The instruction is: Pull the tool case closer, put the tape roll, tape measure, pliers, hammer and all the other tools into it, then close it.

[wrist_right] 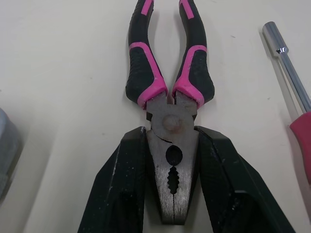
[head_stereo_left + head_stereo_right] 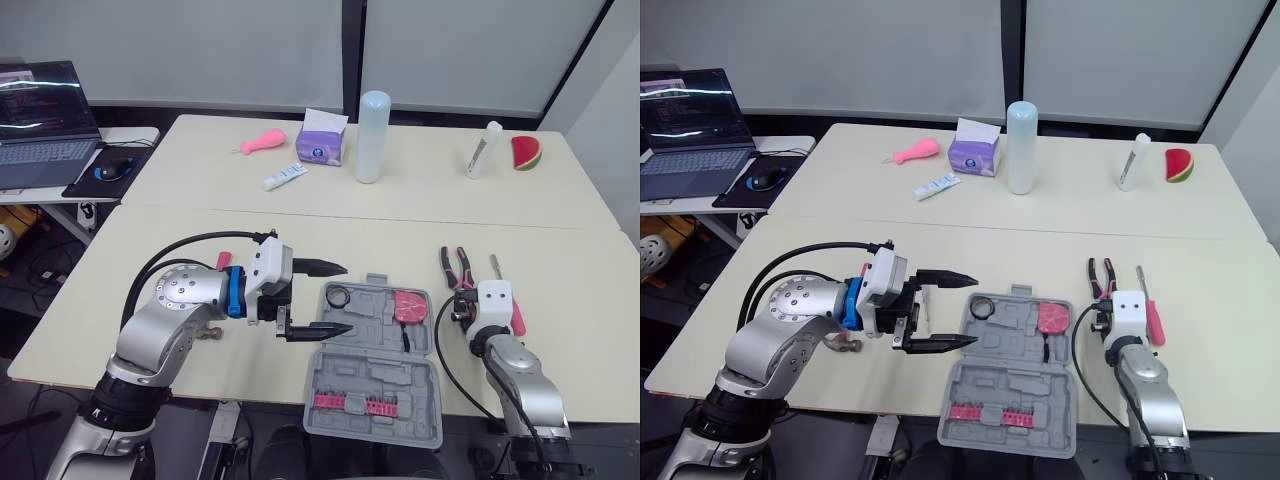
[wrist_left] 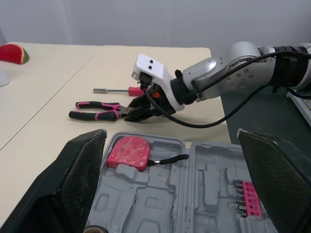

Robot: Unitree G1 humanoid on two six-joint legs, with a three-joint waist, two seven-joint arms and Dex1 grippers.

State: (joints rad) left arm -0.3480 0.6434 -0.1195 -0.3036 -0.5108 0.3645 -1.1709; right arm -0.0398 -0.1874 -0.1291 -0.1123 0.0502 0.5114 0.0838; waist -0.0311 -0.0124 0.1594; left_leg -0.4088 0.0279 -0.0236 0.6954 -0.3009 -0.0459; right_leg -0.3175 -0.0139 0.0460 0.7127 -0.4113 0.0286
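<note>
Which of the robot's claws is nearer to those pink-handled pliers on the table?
Right. The right claw grips the pliers by their metal head, right of the tool case. The left claw hangs open at the case's other side.

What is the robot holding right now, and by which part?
The right gripper pinches the pliers by their metal head; the handles stick out free. The left gripper is open and empty.
</note>
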